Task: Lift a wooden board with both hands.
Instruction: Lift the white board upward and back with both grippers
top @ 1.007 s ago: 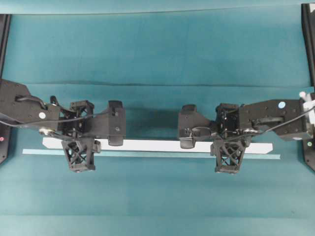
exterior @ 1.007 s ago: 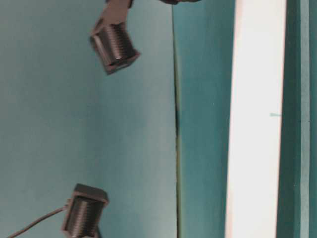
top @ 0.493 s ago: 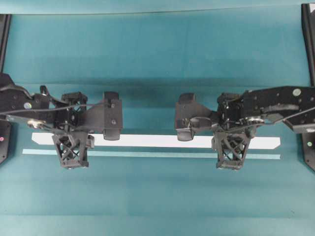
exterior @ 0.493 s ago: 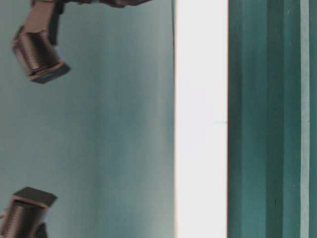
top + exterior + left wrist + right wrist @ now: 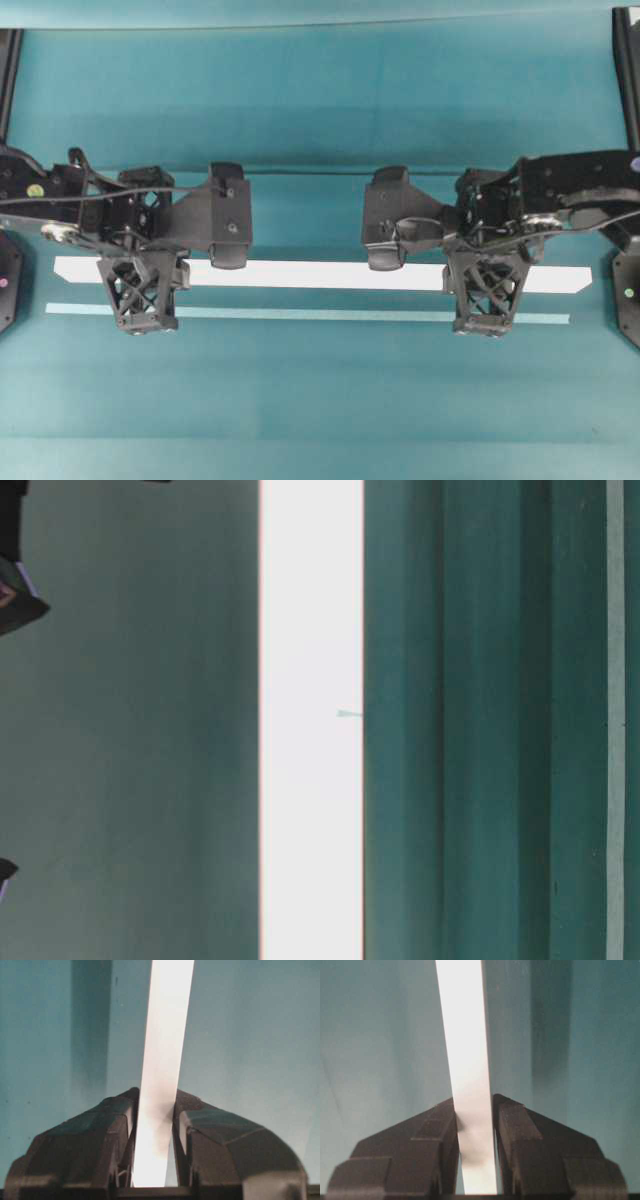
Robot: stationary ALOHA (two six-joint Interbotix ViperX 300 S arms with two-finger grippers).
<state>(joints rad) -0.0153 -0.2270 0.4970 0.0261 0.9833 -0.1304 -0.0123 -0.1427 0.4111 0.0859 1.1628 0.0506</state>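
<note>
The wooden board (image 5: 320, 275) is a long white plank with bevelled ends, held level above the teal table. My left gripper (image 5: 140, 290) is shut on it near its left end, and my right gripper (image 5: 487, 295) is shut on it near its right end. In the left wrist view the board (image 5: 162, 1060) runs up between the fingers (image 5: 115, 1125). In the right wrist view the board (image 5: 465, 1050) does the same between the fingers (image 5: 515, 1130). In the table-level view the board (image 5: 310, 720) is a broad white band well clear of the table.
A thin pale teal strip (image 5: 310, 314) lies flat on the table just in front of the board; it also shows in the table-level view (image 5: 614, 720). Black frame posts stand at the far left (image 5: 8, 60) and far right (image 5: 628, 80).
Both grippers have risen with the board held between them. In the table-level view the board moved steadily away from the table and strip. In the overhead view it shifted up, away from the strip.
</note>
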